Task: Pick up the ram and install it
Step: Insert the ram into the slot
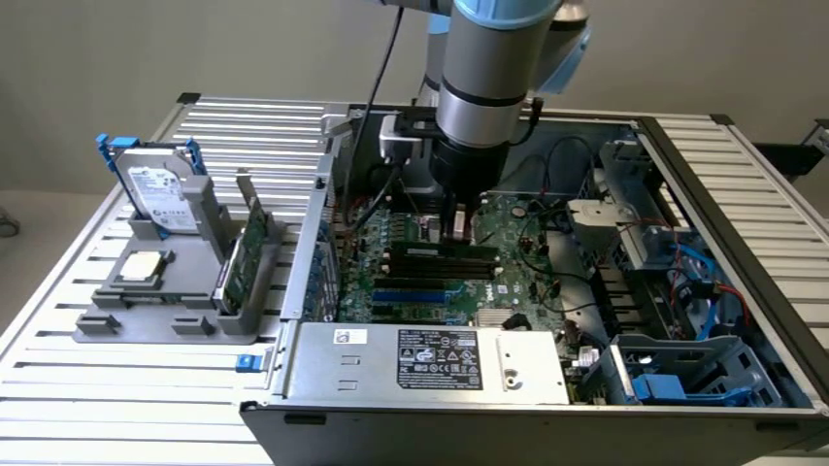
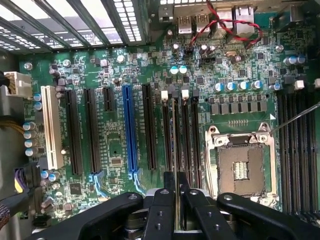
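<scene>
Gripper: your gripper [image 2: 176,175] is pressed together on a thin edge, pinching the memory stick [image 2: 176,200] between its two black fingers [image 2: 164,205].
Memory stick: you hold it on edge, straight below the wrist. It runs the same way as the black memory slots [image 2: 184,135] and sits right over them. You cannot tell whether its lower edge touches a slot.
Arm: in the exterior view your arm [image 1: 486,87] comes down from 12 o'clock into the open computer case [image 1: 725,252].
Main board: the green board [image 2: 115,145] lies flat under the gripper.
Processor socket: a metal-framed socket [image 2: 240,167] sits just beside the memory slots.
Blue slot: one blue slot [image 2: 129,130] lies on the other side of the memory slots, among long black card slots.
Power supply: in the exterior view the grey box [image 1: 428,357] is at 6 o'clock from your gripper, inside the case.
Grey stand [image 1: 130,325]: it is at 9 o'clock in the exterior view, outside the case and well apart from the gripper. It holds a hard drive [image 1: 162,199] with blue rails upright and a green card [image 1: 248,257] on edge.
</scene>
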Tool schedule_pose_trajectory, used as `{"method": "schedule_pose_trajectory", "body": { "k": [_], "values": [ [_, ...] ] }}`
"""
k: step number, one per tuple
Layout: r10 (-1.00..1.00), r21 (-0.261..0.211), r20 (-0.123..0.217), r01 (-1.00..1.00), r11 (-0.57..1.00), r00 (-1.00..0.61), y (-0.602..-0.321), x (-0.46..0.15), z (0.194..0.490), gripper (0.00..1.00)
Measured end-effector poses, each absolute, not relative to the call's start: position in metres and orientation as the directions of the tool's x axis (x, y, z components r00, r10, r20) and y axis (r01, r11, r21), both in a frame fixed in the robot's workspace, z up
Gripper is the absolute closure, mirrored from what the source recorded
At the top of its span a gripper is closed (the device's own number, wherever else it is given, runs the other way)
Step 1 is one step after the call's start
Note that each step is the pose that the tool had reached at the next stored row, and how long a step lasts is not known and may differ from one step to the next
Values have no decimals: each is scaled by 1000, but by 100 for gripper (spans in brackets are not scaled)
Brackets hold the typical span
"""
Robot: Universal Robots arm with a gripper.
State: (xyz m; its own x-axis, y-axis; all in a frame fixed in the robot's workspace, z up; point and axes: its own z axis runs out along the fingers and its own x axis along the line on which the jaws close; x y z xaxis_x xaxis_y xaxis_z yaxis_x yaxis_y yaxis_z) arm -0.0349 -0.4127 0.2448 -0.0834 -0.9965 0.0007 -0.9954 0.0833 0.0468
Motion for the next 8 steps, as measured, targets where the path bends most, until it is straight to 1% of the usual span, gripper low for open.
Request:
{"method": "schedule_pose_trajectory", "body": {
  "k": [8],
  "values": [
    [-998, 47, 1, -997, 59, -59, -412, -35, 234, 86]
  ]
}}
